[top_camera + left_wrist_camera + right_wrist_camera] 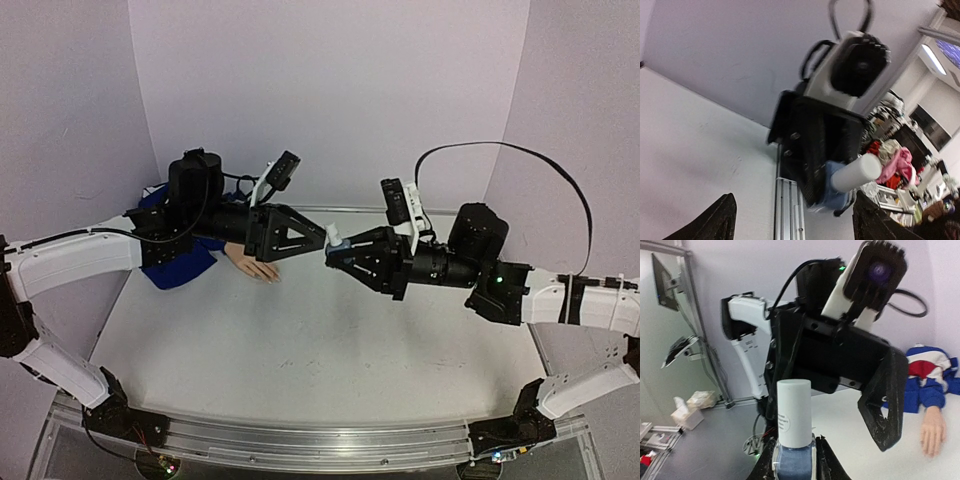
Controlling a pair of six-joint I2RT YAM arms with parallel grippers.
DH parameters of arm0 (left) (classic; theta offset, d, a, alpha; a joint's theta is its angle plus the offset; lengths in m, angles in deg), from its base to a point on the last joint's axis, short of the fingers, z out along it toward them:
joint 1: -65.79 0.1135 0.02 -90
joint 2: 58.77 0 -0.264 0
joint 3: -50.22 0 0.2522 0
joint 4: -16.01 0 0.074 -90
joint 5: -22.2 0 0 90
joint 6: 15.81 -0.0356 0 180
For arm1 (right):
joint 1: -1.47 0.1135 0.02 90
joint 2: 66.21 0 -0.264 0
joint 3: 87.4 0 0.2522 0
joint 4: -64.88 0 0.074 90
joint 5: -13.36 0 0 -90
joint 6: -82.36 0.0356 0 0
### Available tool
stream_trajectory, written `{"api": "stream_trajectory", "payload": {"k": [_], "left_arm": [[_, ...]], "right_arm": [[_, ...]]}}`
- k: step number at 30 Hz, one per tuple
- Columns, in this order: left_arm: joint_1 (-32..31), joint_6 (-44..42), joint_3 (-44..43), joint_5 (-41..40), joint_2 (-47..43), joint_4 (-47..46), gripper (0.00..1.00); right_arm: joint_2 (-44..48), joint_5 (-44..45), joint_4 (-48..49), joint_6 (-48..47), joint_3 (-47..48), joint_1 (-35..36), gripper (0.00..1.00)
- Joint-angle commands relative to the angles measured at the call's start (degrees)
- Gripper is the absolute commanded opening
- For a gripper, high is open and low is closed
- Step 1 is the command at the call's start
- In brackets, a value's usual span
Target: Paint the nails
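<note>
My right gripper (337, 254) is shut on the blue base of a small bottle (793, 458) and holds it in the air, white cap (794, 412) pointing at the left arm. My left gripper (322, 241) is open, its fingertips (884, 410) just short of the cap; in its wrist view the bottle (852, 179) hangs ahead, nearer its right finger (880, 220). The peach mannequin hand (256, 266) lies palm down under the left gripper, sticking out of a blue, red and white sleeve (926, 376). Its nails (931, 446) are too small to make out.
The sleeve (172, 266) lies at the back left by the wall, partly under the left arm. The white table (310, 350) ends in a metal rail (320, 440) at the near edge. Purple walls close the back and sides.
</note>
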Motion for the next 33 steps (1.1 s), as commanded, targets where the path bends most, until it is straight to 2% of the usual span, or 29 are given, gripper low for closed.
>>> {"api": "stream_trajectory", "payload": {"k": [1, 5, 10, 12, 17, 22, 25, 33], "left_arm": [[2.4, -3.7, 0.6, -16.1, -5.3, 12.3, 0.83], [5.5, 1.4, 2.0, -22.9, -8.1, 14.4, 0.88], [8.0, 6.4, 2.8, -27.6, -9.7, 14.9, 0.86], [8.0, 7.8, 2.7, -27.0, -8.7, 14.9, 0.8], [7.9, 12.3, 1.4, -23.7, -5.0, 14.8, 0.77], [7.6, 13.1, -0.1, -21.2, -2.5, 14.8, 0.74], [7.1, 13.2, -0.6, -20.4, -1.3, 14.8, 0.67], [4.8, 12.0, -2.0, -21.3, 0.5, 14.8, 0.34]], "right_arm": [[1.8, 23.1, -1.6, -3.2, 2.2, 0.3, 0.0], [-1.5, 34.0, -5.8, -2.5, 4.3, 0.3, 0.0], [-7.4, 40.5, -10.5, 0.2, 8.9, 0.5, 0.0], [-9.8, 41.5, -11.6, 0.2, 10.9, 1.2, 0.0], [-15.2, 47.1, -15.1, -2.7, 15.7, 5.2, 0.0], [-18.9, 48.6, -17.3, -5.3, 19.4, 7.6, 0.0], [-19.8, 49.0, -17.6, -5.9, 20.3, 8.4, 0.0], [-20.9, 49.4, -18.0, -6.9, 21.6, 9.5, 0.0]]}}
